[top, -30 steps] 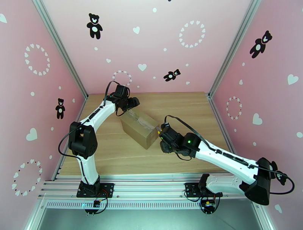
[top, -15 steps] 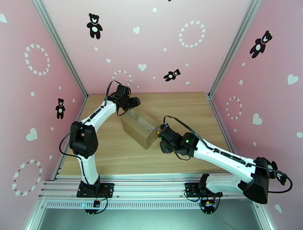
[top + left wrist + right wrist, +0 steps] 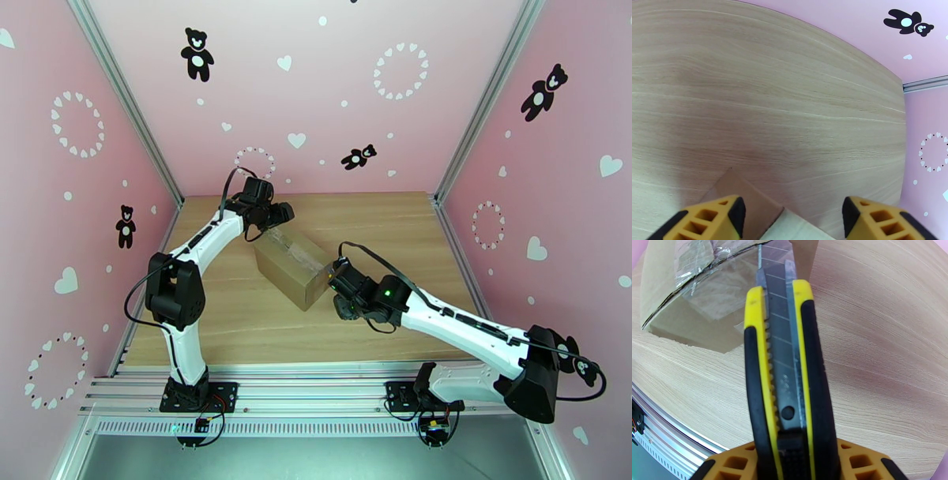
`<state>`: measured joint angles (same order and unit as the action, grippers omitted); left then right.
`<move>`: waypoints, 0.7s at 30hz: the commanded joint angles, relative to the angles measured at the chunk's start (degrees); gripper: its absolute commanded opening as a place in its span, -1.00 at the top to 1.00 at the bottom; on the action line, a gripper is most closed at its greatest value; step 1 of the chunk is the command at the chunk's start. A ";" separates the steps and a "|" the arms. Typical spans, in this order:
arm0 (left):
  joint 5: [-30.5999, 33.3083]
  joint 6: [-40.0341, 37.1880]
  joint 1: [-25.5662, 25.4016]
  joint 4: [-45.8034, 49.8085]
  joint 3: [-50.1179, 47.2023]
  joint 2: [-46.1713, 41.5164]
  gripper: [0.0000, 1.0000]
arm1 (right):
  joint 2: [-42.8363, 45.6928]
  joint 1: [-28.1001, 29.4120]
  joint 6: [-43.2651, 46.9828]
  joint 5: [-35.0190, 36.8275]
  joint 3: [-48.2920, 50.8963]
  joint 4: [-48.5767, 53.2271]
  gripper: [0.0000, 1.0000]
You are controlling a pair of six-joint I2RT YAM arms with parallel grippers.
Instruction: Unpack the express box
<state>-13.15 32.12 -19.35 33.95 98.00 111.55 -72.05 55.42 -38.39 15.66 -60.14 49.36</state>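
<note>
— Box [image 3: 291, 268] open yet?

— No, it's taped shut, mid-desk [image 3: 395, 229]. The right hand [image 3: 338, 280] grips a knife [image 3: 784, 370], blade at the box's 4 o'clock end. The left hand [image 3: 278, 215] hangs spread open over its 11 o'clock end. Cutting and emptying are left, I'd say.

Brown express box [image 3: 291, 267], yellow-black knife [image 3: 784, 370], pink heart-and-bear walls [image 3: 316, 95]

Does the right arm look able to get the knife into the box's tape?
Probably yes. The right gripper holds the knife with its blade tip at the box's taped end, nothing between them; the open left gripper sits over the far end.
</note>
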 commanded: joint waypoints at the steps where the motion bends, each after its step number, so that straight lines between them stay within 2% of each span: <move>1: -6.97 0.57 -3.58 4.01 -0.94 2.77 -0.41 | -0.20 0.11 2.44 -0.52 -2.83 -5.85 1.00; 17: -9.16 0.48 -5.28 2.17 0.36 3.86 -0.40 | -1.07 0.32 3.03 -0.83 -3.77 -6.26 1.00; 21: -7.87 0.15 -5.34 2.08 1.56 3.87 -0.38 | -0.88 0.39 2.41 -0.85 -3.16 -5.82 1.00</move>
<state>-14.17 31.44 -20.36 30.61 98.89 113.14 -72.10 55.42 -38.13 15.42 -60.75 50.65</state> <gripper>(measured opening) 0.693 0.403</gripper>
